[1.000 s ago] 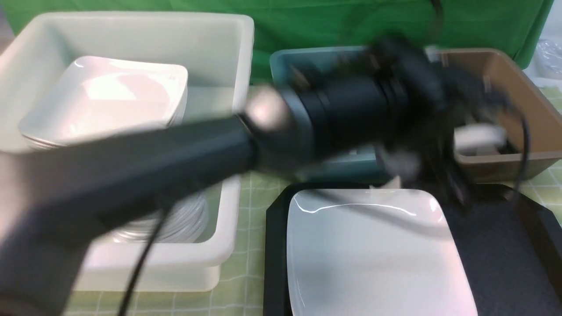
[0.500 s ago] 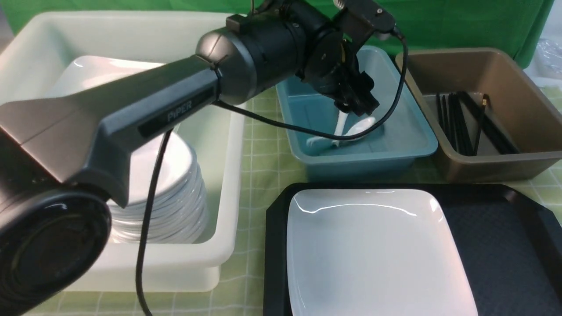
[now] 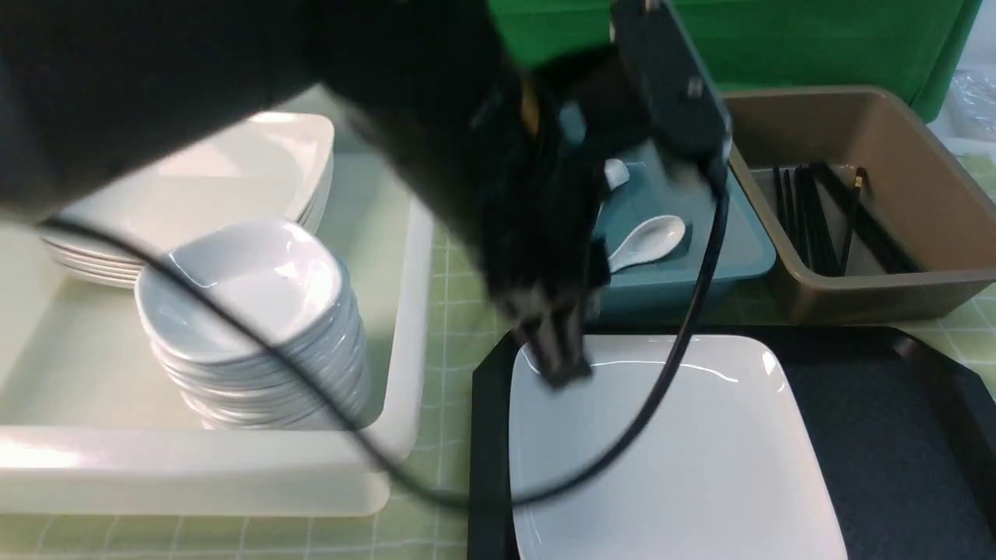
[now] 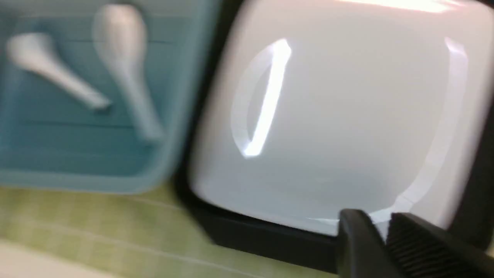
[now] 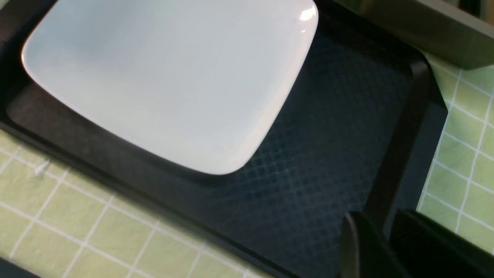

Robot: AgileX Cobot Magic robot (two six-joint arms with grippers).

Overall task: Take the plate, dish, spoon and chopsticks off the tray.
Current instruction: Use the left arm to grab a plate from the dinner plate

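Since the earlier front view, the left arm is swung back from above the blue bin (image 3: 677, 292) toward the near side. The left gripper (image 3: 562, 372) is now raised over the far-left corner of the plate (image 3: 669, 451), and its jaws are seen almost together with nothing between them. The spoon (image 3: 646, 239) is left lying in the blue bin, beside a second spoon largely hidden by the arm. Its long axis is set diagonally, bowl toward the far right and handle toward the near left. The chopsticks (image 3: 852, 222) are seen in the brown bin (image 3: 918, 155), laid roughly near to far with the gold band at the far end. The dish (image 3: 241, 280) is judged to top the stack in the white bin (image 3: 412, 327). The plate alone is thus left on the tray (image 3: 895, 435) and is judged the last item to be cleared. It is laid flat and face up in the tray's left part, its edges roughly parallel to the rim; being square, it offers no long axis. The right gripper (image 5: 380, 226) is held above the tray's right side, fingers close together and empty.
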